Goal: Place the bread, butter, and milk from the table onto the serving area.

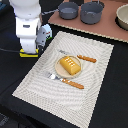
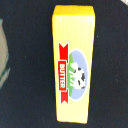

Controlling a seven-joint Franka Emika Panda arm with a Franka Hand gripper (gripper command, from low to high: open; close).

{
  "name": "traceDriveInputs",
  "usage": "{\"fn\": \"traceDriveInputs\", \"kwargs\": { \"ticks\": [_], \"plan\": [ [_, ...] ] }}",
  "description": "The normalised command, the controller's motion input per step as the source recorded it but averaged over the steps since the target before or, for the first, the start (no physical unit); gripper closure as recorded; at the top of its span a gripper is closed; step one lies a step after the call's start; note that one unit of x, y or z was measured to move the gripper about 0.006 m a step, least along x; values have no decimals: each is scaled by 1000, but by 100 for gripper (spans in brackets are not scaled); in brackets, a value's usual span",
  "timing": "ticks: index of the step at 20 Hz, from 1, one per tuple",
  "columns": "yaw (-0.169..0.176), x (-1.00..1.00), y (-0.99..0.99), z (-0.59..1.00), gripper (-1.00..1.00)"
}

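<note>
The black table (image 1: 112,100) fills most of the exterior view, and the striped cream placemat (image 1: 95,65) covers its middle. Along the far edge runs a reddish-brown counter (image 1: 107,27) carrying two dark pots (image 1: 80,11) and part of a pale bowl (image 1: 123,16) at the exterior view's right.

The white robot arm (image 1: 27,22) stands over the table at the exterior view's left, just off the placemat's far-left corner. Its body hides the claw completely in this view, so only a sliver of yellow, the butter (image 1: 29,54), shows under it on the bare table, touching or just beside the mat's edge.

On the placemat sits a round tan plate (image 1: 59,70) with the bread (image 1: 70,65) lying on it. An orange-handled fork lies on the near side of the plate, and an orange-handled knife (image 1: 86,58) on the far side.

The wrist view gives what the other cannot: the butter (image 2: 73,65) seen from straight above, a long yellow box on the black table (image 2: 25,100), its red "BUTTER" banner and cow picture plain to read. No claw fingers appear in it, so I cannot tell whether the claw is open or closed.

The milk is partly visible in the exterior view, just right of the robot arm.
</note>
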Motion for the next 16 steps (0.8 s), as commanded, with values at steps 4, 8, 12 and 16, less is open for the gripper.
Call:
{"fn": "traceDriveInputs", "kwargs": {
  "ticks": [4, 8, 12, 16],
  "plan": [
    [69, -626, -38, -429, -100],
    [68, -601, -26, -423, -100],
    [61, -471, -24, -345, -100],
    [60, -389, 0, -166, 100]
  ]
}}
